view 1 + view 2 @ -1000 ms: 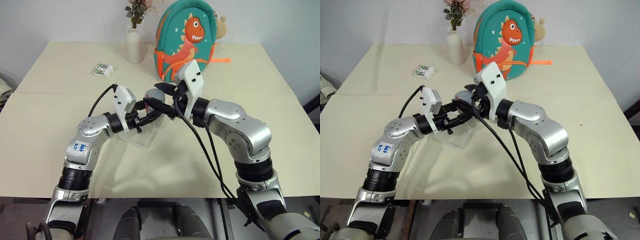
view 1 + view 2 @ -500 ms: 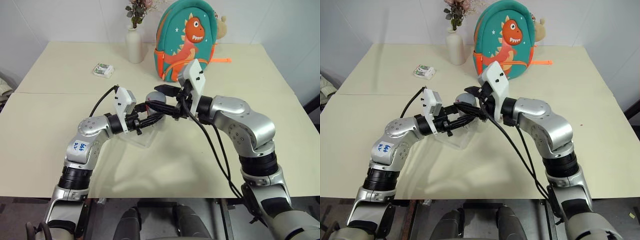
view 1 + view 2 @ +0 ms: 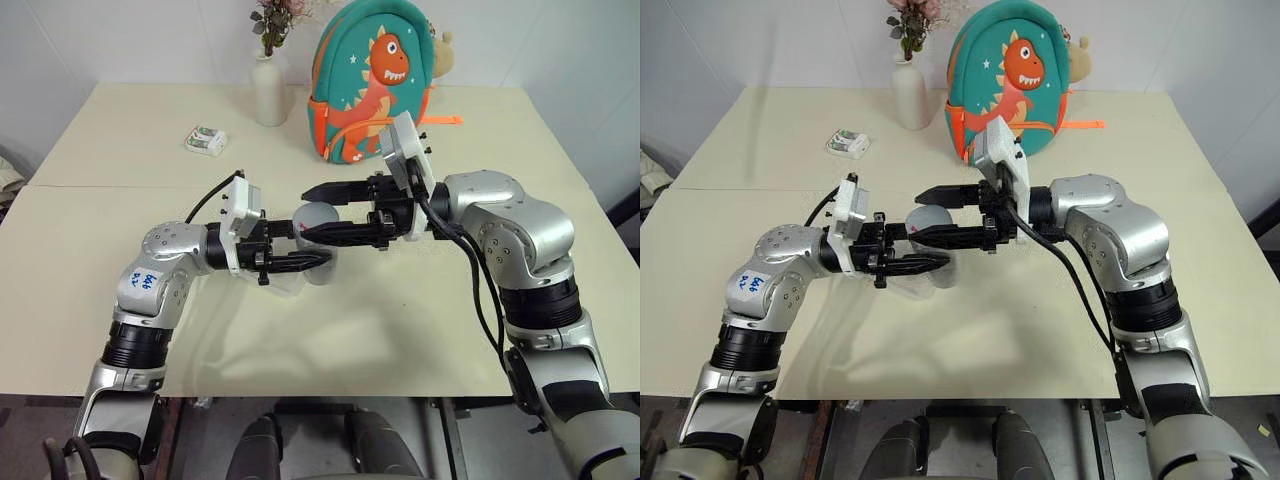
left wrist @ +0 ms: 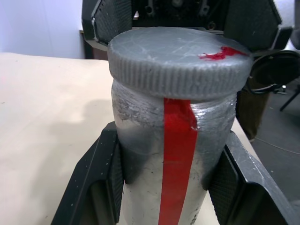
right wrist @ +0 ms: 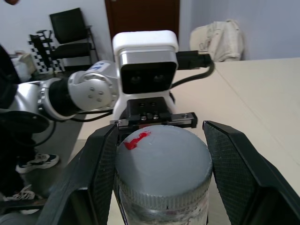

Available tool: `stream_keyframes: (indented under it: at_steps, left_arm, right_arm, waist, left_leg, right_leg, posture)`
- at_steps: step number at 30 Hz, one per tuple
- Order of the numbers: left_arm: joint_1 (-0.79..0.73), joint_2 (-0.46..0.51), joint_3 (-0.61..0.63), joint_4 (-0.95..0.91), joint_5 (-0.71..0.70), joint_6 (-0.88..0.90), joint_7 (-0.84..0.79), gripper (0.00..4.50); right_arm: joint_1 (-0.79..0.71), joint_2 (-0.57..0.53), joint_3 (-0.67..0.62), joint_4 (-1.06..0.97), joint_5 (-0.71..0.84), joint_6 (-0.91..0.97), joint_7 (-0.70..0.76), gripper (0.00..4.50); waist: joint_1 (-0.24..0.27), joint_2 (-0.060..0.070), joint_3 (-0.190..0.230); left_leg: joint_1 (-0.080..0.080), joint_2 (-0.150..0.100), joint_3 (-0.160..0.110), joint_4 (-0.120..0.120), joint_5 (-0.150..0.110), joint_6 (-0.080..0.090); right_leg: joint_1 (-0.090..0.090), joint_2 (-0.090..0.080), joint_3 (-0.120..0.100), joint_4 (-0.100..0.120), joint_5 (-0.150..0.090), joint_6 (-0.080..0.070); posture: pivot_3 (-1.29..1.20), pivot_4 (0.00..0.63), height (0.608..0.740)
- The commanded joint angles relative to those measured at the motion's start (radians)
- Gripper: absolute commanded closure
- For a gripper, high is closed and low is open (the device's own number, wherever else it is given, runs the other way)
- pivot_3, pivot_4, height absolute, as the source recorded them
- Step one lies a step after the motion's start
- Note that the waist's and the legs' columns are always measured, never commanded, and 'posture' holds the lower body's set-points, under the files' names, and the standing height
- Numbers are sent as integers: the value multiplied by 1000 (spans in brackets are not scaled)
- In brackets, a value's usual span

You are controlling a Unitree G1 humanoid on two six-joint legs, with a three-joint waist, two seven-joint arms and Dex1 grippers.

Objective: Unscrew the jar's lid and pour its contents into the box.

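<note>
The left pincer (image 3: 300, 262) is clenched on the jar (image 4: 173, 154), held above the tabletop (image 3: 110, 215) at centre. The lid (image 4: 180, 54) is on. The right pincer (image 3: 318, 213), reaching in from 3 o'clock, brackets the lid; cannot tell whether its fingers (image 5: 101, 164) touch it.

a white sticker (image 3: 146, 283) on the left arm's upper segment carries blue handwritten digits, too small and tilted to read with certainty. the jar (image 4: 171, 154) bears a plain red stripe down its side and the lid (image 4: 180, 54) a red smear, neither forming letters. the packet (image 3: 205, 139) on the table has green printing that cannot be made out. the backpack (image 3: 375, 75) shows a dinosaur picture and small stars, no words.
</note>
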Motion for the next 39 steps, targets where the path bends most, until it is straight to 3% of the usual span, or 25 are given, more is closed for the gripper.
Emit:
stream_keyframes:
  at_steps: [1, 10, 16, 23, 39]
  left_arm:
    - [-21, -4, -19, -24, -19, -31, -53, 2534]
    - [-19, -6, -16, -21, -12, -41, -50, 2534]
    - [-10, 16, 4, -11, -8, -44, -47, 2534]
    - [27, 61, 17, -7, 1, -53, -48, 2534]
    - [-22, 9, -10, 18, 17, -52, 5, 2534]
  right_arm:
    - [-19, -18, -30, -1, 4, -13, -6, 1980]
    - [-3, -18, -42, -18, 18, -2, -15, 1980]
    - [10, -30, -67, -29, 54, 24, -13, 56]
    - [18, -45, -111, -36, 66, 11, -28, 20]
    - [3, 54, 31, -84, -28, 51, -199, 20]
  waist:
    - [0, 0, 0]
    - [0, 0, 0]
    - [1, 0, 0]
    - [0, 0, 0]
    - [1, 0, 0]
  left_leg:
    - [0, 0, 0, 0, 0, 0]
    - [0, 0, 0, 0, 0, 0]
    - [-1, 0, -1, 0, 0, 0]
    - [0, 0, 0, 0, 0, 0]
    - [-1, 0, -1, 0, 0, 0]
  right_leg:
    - [0, 0, 0, 0, 0, 0]
    - [0, 0, 0, 0, 0, 0]
    - [0, 0, 0, 0, 0, 0]
    - [0, 0, 0, 0, 0, 0]
    - [-1, 0, -1, 0, 0, 0]
  posture:
    - [0, 150, 740]
    - [0, 150, 740]
    - [0, 150, 740]
    - [0, 150, 740]
    - [0, 150, 740]
